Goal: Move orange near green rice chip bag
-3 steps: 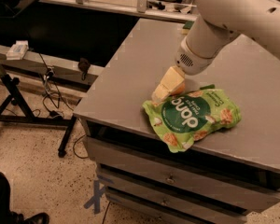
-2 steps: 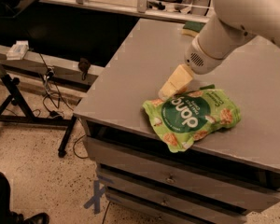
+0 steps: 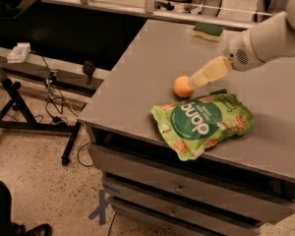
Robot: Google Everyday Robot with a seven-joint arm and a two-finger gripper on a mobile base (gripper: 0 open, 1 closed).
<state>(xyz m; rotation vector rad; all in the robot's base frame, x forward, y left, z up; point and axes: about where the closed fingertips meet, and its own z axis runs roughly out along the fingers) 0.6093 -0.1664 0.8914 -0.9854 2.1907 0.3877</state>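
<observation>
The orange (image 3: pixel 183 86) is a small round fruit resting on the grey table (image 3: pixel 137 77), just above the upper left edge of the green rice chip bag (image 3: pixel 201 124). The bag lies flat near the table's front edge, with a dark green circle and white lettering. My gripper (image 3: pixel 194 81) comes in from the right on the white arm (image 3: pixel 270 38). Its cream tip is right beside the orange on the orange's right side, just above the bag.
A green-and-yellow sponge (image 3: pixel 208 31) lies at the table's far edge. Drawers (image 3: pixel 187 191) sit under the tabletop. To the left are a dark low shelf (image 3: pixel 49 58), cables and a black stand leg (image 3: pixel 14 102) on the speckled floor.
The arm has drawn back to the right and upward. The orange, hidden by the gripper before, now shows on the table beside the bag.
</observation>
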